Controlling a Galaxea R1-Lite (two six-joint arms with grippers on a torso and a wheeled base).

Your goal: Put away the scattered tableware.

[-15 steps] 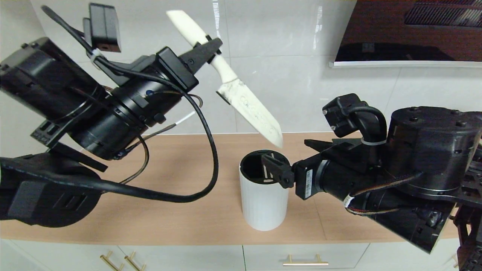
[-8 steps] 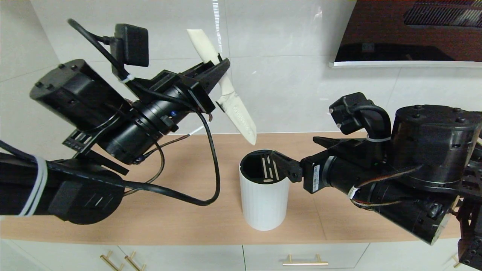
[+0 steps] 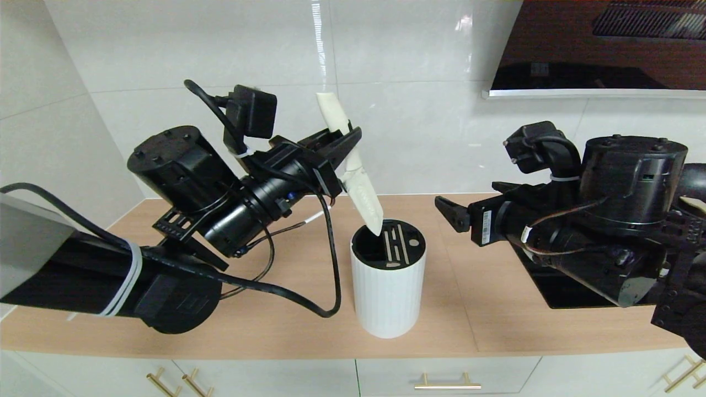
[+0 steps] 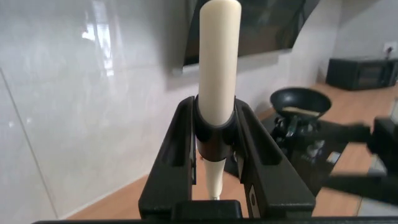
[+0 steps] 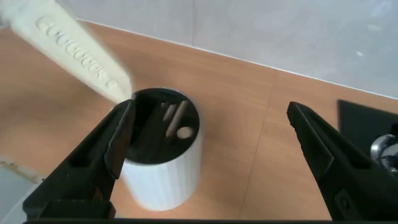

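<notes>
The left gripper (image 3: 345, 140) clamps a cream-white knife (image 3: 367, 201), tip at the mouth of the white ribbed holder (image 3: 386, 292); the right gripper (image 5: 208, 112) gapes right of it.

You're looking at a cream knife (image 3: 363, 196), faint grey print on its blade, centre frame; under it your white, vertically ribbed holder (image 3: 386, 298) with a black top; pale wood-grain counter (image 3: 276, 336) below.
</notes>
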